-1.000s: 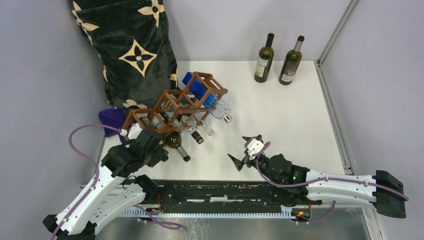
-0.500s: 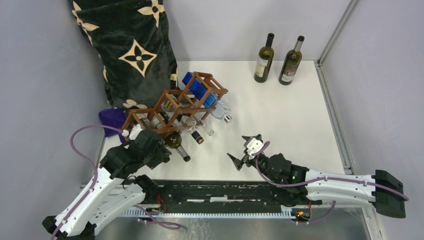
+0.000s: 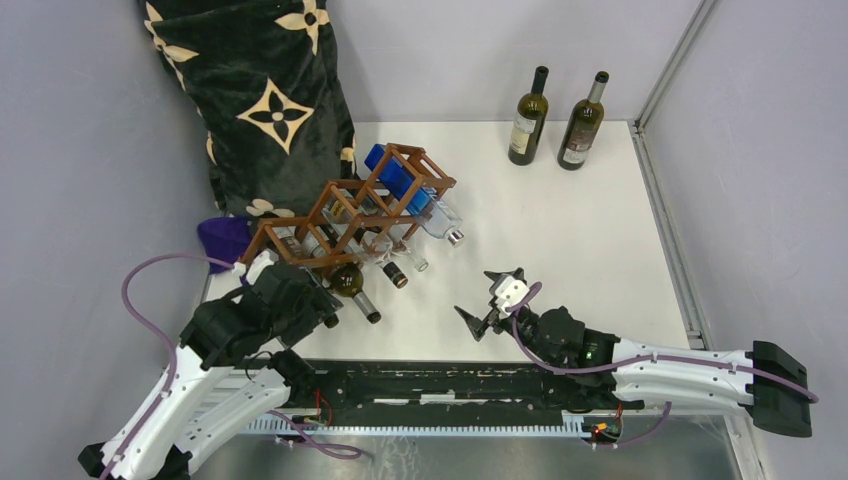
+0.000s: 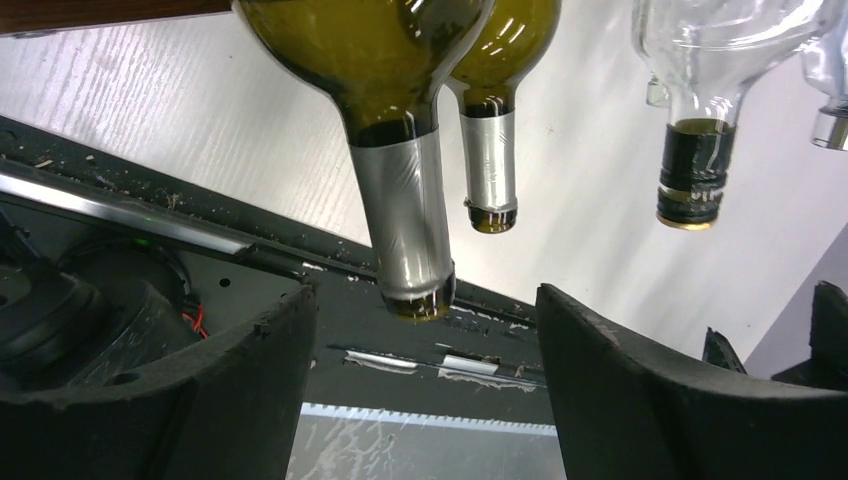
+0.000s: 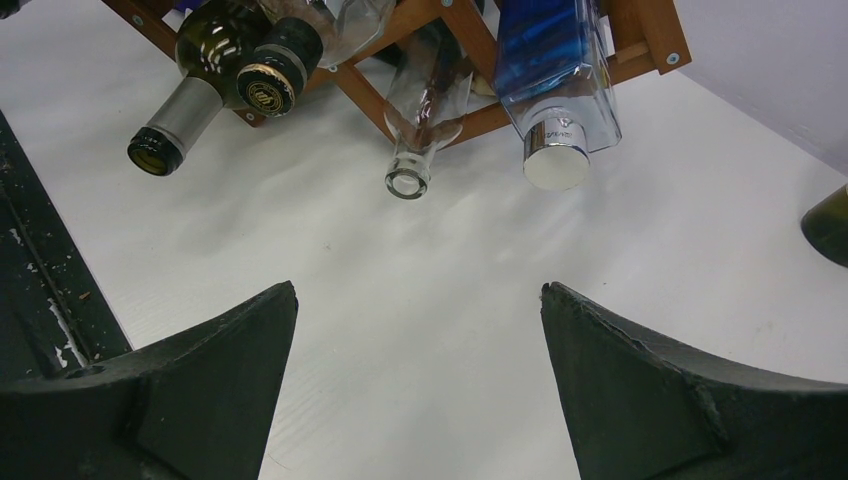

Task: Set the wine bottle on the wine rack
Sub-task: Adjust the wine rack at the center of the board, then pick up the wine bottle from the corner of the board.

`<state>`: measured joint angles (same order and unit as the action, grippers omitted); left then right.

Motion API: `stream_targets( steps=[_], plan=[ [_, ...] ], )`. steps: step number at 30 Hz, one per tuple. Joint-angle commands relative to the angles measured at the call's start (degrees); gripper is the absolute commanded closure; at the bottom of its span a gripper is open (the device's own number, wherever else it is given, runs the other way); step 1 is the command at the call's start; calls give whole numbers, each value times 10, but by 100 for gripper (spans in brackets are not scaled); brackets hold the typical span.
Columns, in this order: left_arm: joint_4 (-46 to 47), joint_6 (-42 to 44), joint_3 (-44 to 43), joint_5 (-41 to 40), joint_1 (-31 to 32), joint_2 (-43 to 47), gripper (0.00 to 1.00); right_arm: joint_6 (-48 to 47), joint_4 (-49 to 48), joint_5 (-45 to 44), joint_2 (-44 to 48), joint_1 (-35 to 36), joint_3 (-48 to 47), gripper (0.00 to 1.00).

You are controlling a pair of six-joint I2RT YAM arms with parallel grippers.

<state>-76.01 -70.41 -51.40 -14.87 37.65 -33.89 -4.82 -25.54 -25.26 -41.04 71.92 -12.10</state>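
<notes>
The reddish-brown wine rack [image 3: 412, 152] stands at the table's left and holds several bottles lying with their necks toward me. The green wine bottle [image 3: 349, 281] lies in its nearest low cell, its silver-foiled neck [image 4: 405, 215] sticking out. My left gripper [image 3: 318, 303] sits just in front of that neck. In the left wrist view its jaws [image 4: 427, 325] stand wide open, with the bottle's mouth above them and touching neither finger. My right gripper [image 3: 487, 297] hovers open over the bare table to the right of the rack, and the right wrist view [image 5: 418, 290] shows nothing between its fingers.
Two upright wine bottles [image 3: 528, 118] [image 3: 584, 122] stand at the back edge. A blue bottle [image 3: 395, 175] and clear bottles [image 3: 440, 220] lie in the rack. A black patterned cushion [image 3: 260, 100] leans behind it, with a purple cloth [image 3: 225, 238] at its foot.
My left gripper has opened, let go of the green bottle's neck and drawn back slightly toward me. The bottle stays in the rack. The right arm has not moved.
</notes>
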Motion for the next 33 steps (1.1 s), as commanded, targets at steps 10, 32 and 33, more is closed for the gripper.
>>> stream_targets(
  steps=[10,32,33],
  plan=[
    [-35,144,-145,23,1,22,14,-5,10,12,14,-2,-35,2],
    [453,520,-78,113,1,-17,0,0,57,-2,-13,-2,-85,2],
    [471,539,-76,100,1,-34,0,-1,64,-8,-21,-3,-94,2]
  ],
)
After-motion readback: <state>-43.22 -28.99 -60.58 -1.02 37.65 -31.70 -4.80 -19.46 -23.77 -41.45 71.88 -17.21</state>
